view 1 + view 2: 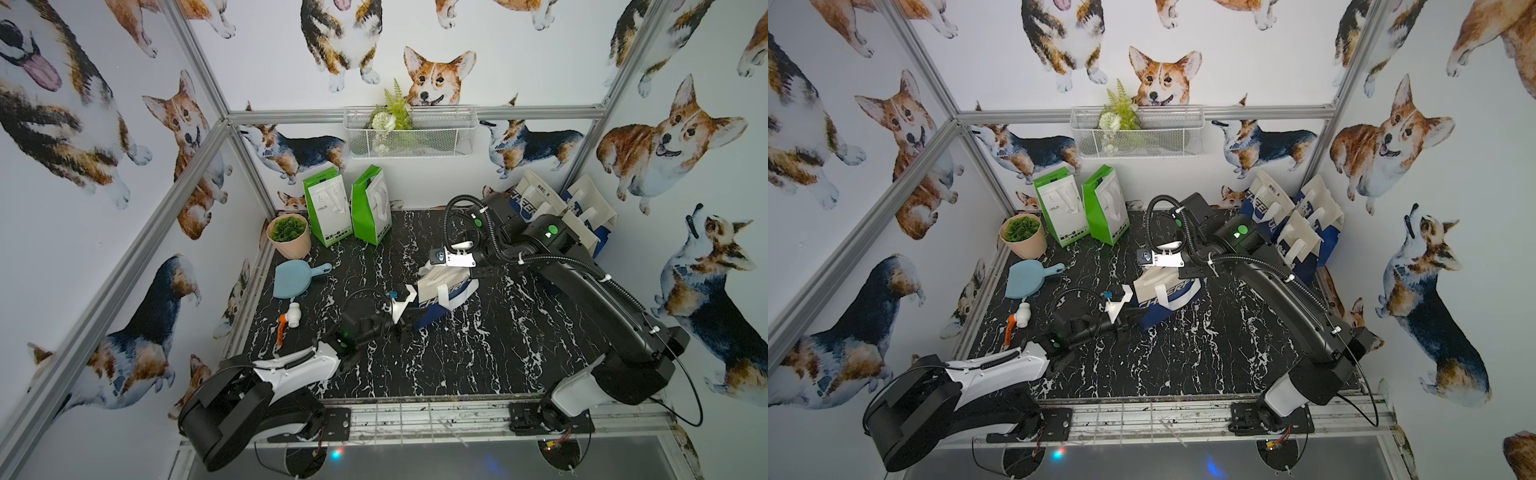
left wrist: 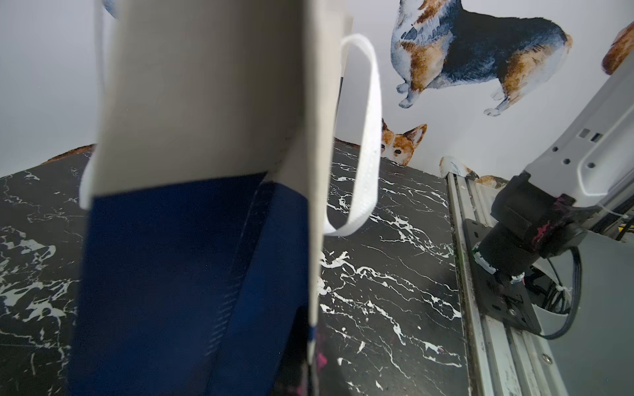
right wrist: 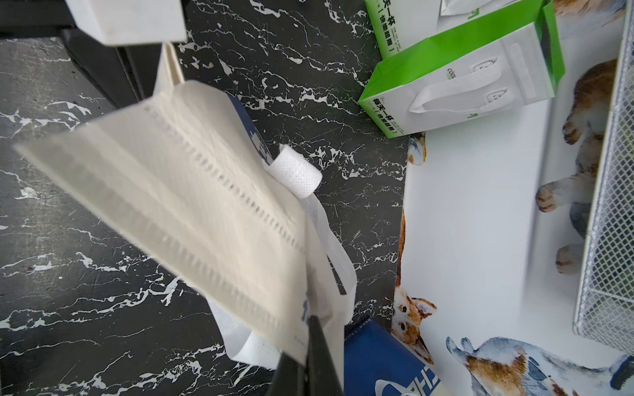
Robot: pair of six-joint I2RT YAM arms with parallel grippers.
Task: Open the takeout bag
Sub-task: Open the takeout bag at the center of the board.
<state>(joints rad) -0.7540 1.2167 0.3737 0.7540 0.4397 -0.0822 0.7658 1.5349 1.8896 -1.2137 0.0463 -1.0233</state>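
The takeout bag, white above and navy below, sits tilted in the middle of the black marble table, held between both arms. My left gripper is shut on the bag's navy lower edge. In the left wrist view the bag fills much of the left half of the frame, its white handle hangs loose, and the left gripper is mostly hidden behind the edge. My right gripper is shut on the bag's white top rim. In the right wrist view the bag has the black fingers pinching it.
Two green-and-white bags stand at the back, and a potted plant sits left of them. A blue scoop and a white valve with an orange handle lie at the left. More white-and-navy bags lean at the back right. A wire basket hangs on the wall.
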